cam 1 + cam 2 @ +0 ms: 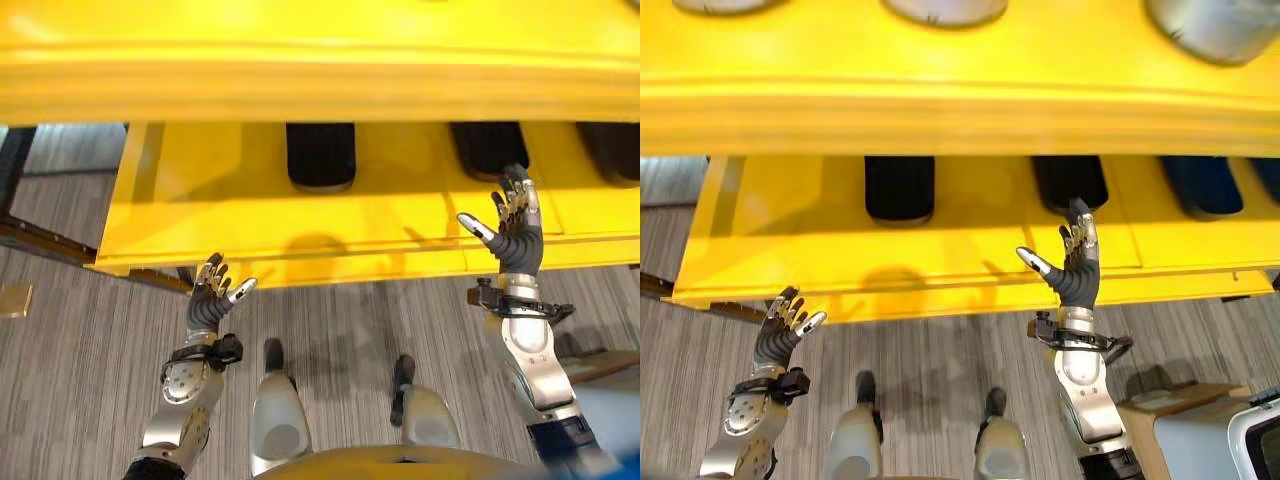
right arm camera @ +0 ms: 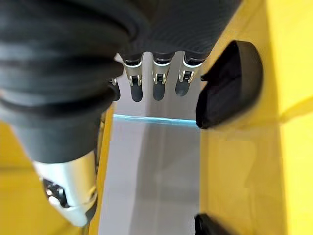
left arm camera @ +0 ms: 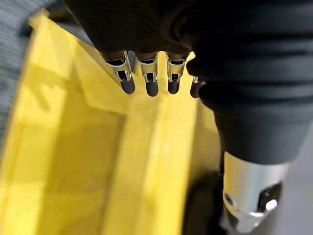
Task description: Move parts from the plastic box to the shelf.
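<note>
- The left hand [image 1: 212, 295] is raised at the lower left of the head views, fingers spread and relaxed, with nothing held; it is seen just below the front edge of the yellow shelf [image 1: 300, 235].
- In the left wrist view, the left hand's fingers [image 3: 148, 81] are shown straight in a row over the yellow shelf surface, with a dark rounded shape, too blurred to identify, at the frame's edge.
- The right hand [image 1: 1075, 265] is held higher, at the shelf's front lip, fingers extended upward and thumb apart, also empty.
- In the right wrist view, the right hand's fingers [image 2: 157, 81] are seen straight, close beside a black part [image 2: 230, 83] lying on the yellow shelf; no contact can be confirmed.
- Black parts are found on the lower shelf level: one [image 1: 320, 155] between the hands, another [image 1: 488, 148] just behind the right hand, and a third at the right edge.
- Only in the right eye view are grey round parts [image 1: 945, 10] clearly seen on the upper shelf level; a cardboard box [image 1: 1160, 410] is seen on the floor at lower right in both eye views.
- Grey striped floor [image 1: 80, 380] lies under the shelf.
</note>
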Motion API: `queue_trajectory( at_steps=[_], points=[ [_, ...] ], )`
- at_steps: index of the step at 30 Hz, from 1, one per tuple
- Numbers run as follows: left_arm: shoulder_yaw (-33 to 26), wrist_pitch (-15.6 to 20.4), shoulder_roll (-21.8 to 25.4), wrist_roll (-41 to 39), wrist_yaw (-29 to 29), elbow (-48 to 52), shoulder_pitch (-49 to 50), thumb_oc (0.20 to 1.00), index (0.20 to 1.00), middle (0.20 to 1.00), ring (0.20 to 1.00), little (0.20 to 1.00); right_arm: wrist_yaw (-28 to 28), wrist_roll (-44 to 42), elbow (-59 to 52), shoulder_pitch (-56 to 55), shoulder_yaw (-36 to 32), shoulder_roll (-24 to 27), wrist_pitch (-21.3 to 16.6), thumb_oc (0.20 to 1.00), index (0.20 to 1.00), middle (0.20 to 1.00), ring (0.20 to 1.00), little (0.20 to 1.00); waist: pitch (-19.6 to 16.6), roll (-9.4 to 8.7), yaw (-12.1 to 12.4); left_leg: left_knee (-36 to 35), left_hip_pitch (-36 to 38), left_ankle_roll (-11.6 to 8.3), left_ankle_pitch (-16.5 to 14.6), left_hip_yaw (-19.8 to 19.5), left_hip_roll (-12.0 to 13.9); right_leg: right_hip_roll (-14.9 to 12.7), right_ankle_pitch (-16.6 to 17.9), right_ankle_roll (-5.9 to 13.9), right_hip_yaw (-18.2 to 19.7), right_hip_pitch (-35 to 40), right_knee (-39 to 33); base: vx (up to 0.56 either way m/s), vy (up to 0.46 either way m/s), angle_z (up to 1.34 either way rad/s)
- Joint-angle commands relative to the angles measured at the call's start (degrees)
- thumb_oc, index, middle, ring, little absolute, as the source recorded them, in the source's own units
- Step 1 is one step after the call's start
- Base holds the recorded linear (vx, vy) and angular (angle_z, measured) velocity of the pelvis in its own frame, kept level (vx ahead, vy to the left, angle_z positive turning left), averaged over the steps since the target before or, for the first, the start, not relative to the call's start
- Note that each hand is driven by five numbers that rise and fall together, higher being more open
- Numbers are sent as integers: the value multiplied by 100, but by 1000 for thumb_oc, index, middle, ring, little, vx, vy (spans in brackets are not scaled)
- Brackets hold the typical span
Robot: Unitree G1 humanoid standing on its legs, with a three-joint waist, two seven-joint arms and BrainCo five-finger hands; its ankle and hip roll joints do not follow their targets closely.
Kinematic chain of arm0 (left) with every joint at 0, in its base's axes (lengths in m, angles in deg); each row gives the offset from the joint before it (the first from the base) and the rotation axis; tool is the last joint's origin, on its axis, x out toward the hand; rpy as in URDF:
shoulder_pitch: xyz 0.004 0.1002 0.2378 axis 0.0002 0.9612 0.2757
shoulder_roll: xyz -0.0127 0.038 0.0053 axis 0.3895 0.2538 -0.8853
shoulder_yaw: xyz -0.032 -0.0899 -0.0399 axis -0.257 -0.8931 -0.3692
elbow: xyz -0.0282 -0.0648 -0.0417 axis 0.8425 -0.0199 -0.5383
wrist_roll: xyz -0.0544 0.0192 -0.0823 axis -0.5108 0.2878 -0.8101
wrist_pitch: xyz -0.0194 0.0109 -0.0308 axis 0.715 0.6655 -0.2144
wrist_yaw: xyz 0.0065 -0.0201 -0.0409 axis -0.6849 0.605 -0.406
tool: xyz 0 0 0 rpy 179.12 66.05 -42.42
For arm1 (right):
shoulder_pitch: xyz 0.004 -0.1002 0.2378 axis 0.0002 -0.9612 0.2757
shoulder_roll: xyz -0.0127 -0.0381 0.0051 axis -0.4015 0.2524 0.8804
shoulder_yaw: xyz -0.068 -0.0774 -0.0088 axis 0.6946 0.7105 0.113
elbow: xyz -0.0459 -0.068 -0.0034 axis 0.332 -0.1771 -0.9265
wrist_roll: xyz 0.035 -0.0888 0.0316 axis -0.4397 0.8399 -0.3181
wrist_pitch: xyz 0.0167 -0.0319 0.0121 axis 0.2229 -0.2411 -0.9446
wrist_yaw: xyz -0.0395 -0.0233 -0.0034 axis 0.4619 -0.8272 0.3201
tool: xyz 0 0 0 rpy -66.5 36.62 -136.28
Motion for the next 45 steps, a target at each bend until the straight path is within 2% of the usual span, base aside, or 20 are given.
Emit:
queue_trajectory(
  at_steps=[1, 7, 11, 12, 13, 14, 16, 18, 20, 22, 23, 24, 29, 31, 34, 37, 40, 43, 44, 45],
  points=[
    [-222, 423, -60, 234, -172, 219, -309, 1000, 1000, 1000, 1000, 1000, 115, 107, -172, 77, -211, 250, -231, 1000, 1000, 1000, 1000, 1000, -246, 170, -54, -579, 238, -1, 550, 10, 452, 73, -40, 70, 232, 146, 27, 7, -63, -20],
    [-254, 401, -206, 210, -264, 157, -188, 1000, 1000, 1000, 1000, 1000, 401, 51, -163, -127, -161, 390, -160, 1000, 1000, 1000, 1000, 1000, -371, 318, -111, -816, 547, -62, 776, 173, 687, 377, -288, -137, 450, 111, 265, -12, -104, -31],
    [-119, 314, -315, 307, -396, 16, -219, 1000, 1000, 1000, 1000, 1000, 537, -142, -192, -296, -252, 469, -193, 1000, 1000, 1000, 1000, 1000, -329, 426, -127, -742, 411, -208, 1437, 184, 838, 716, -381, -414, 377, 252, 116, -85, -192, -6],
    [-115, 314, -317, 309, -395, 13, -224, 1000, 1000, 1000, 1000, 1000, 538, -143, -194, -297, -257, 470, -191, 1000, 1000, 1000, 1000, 1000, -324, 439, -141, -746, 401, -216, 1449, 158, 847, 731, -365, -421, 355, 274, 82, -101, -248, 11],
    [-45, 258, -372, 344, -484, -96, -266, 1000, 1000, 1000, 1000, 1000, 518, -131, -240, -384, -360, 472, -204, 1000, 1000, 1000, 1000, 1000, -308, 380, -248, -434, 226, -79, 1310, 608, 749, 744, -316, -534, 218, 490, -247, -75, -165, 50],
    [-45, 258, -371, 343, -485, -95, -263, 1000, 1000, 1000, 1000, 1000, 518, -132, -242, -387, -360, 471, -203, 1000, 1000, 1000, 1000, 1000, -303, 374, -250, -418, 229, -74, 1295, 609, 742, 736, -312, -529, 218, 505, -259, -108, -226, 93],
    [-72, 275, -429, 373, -477, -86, -237, 1000, 1000, 1000, 1000, 1000, 586, -149, -152, -410, -312, 415, -169, 1000, 1000, 1000, 1000, 1000, -342, 246, -160, 90, 36, 245, 406, 130, -290, 628, 17, -508, 263, 617, -730, -52, -92, 60],
    [-51, 278, -477, 421, -486, -50, -286, 1000, 1000, 1000, 1000, 1000, 650, -206, -95, -365, -256, 371, -197, 1000, 1000, 1000, 1000, 1000, -385, 159, -94, 122, 4, 495, -37, -200, -1071, 651, 170, -491, 297, 621, -872, 7, -29, -6],
    [-2, 268, -499, 446, -496, -5, -299, 1000, 1000, 1000, 1000, 1000, 707, -322, 2, -295, -143, 284, -216, 1000, 1000, 1000, 1000, 1000, -425, 120, -10, 1, 98, 642, -234, -650, -1495, 744, 237, -506, 410, 580, -916, 41, -3, -42],
    [32, 267, -507, 473, -443, 3, -369, 1000, 1000, 1000, 1000, 1000, 755, -424, 121, -111, 29, 168, -200, 1000, 1000, 1000, 1000, 1000, -467, 57, 119, -40, 62, 764, -282, -1489, -2013, 817, 325, -495, 606, 421, -884, 24, 21, -46],
    [41, 267, -531, 443, -445, -7, -392, 1000, 1000, 1000, 1000, 1000, 818, -502, 150, -36, 100, 130, -182, 1000, 1000, 1000, 1000, 1000, -511, 31, 133, -75, 53, 797, -275, -1696, -2085, 852, 348, -486, 708, 356, -872, 112, 70, -73],
    [86, 243, -601, 466, -486, -59, -438, 1000, 1000, 1000, 1000, 1000, 896, -613, 200, -16, 150, 103, -119, 1000, 1000, 1000, 1000, 1000, -616, 25, 99, -265, 217, 857, -228, -1495, -2008, 867, 369, -475, 731, 418, -929, 115, 60, -90],
    [55, 252, -592, 423, -468, -74, -505, 1000, 1000, 1000, 1000, 1000, 908, -654, 210, 16, 176, 56, -50, 1000, 1000, 1000, 1000, 1000, -655, 15, 93, -518, 434, 898, -189, -1249, -1941, 848, 373, -431, 773, 440, -952, 61, 91, -30],
    [61, 259, -559, 374, -452, -72, -524, 1000, 1000, 1000, 1000, 1000, 874, -637, 368, 95, 235, 8, -6, 1000, 1000, 1000, 1000, 1000, -656, 12, 91, -630, 591, 1003, -245, -1005, -1913, 817, 357, -375, 982, 362, -789, 69, 153, -60],
    [78, 249, -488, 393, -385, -134, -594, 1000, 1000, 1000, 1000, 1000, 902, -647, 369, 120, 272, -50, 52, 1000, 1000, 1000, 1000, 1000, -460, 12, 2, -611, 668, 1144, -331, -688, -1888, 849, 288, -262, 1280, -47, -125, -14, 165, -74],
    [59, 250, -403, 413, -361, -142, -606, 1000, 1000, 1000, 1000, 1000, 912, -628, 386, 204, 373, -97, 98, 1000, 1000, 1000, 1000, 1000, -230, 42, -8, -464, 695, 1232, -454, -348, -1756, 823, 315, -53, 1256, -485, 580, -65, 99, -122],
    [72, 235, -345, 393, -379, -105, -575, 1000, 1000, 1000, 1000, 1000, 925, -661, 342, 206, 428, -133, 108, 1000, 1000, 1000, 1000, 1000, -187, 120, -37, -416, 796, 1218, -559, -40, -1600, 433, 406, -50, 932, -534, 579, 9, 35, -126],
    [19, 222, -330, 337, -376, -57, -497, 1000, 1000, 1000, 1000, 1000, 881, -563, 341, 194, 456, -147, 156, 1000, 1000, 1000, 1000, 1000, -227, 173, 44, -492, 922, 1101, -641, 333, -1401, -469, 874, -29, 231, -360, 25, 25, -64, -98],
    [18, 223, -329, 336, -377, -58, -495, 1000, 1000, 1000, 1000, 1000, 879, -560, 339, 192, 459, -148, 157, 1000, 1000, 1000, 1000, 1000, -224, 175, 40, -494, 930, 1104, -642, 330, -1403, -468, 897, -23, 220, -331, -16, 86, -95, -122],
    [-3, 217, -347, 307, -323, -75, -546, 1000, 1000, 1000, 1000, 1000, 822, -416, 440, 284, 517, -174, 240, 1000, 1000, 1000, 1000, 1000, -285, 180, 101, -566, 1051, 992, -748, 579, -1287, -1005, 1303, 232, -321, -345, -297, 32, -65, -103]
  ],
)
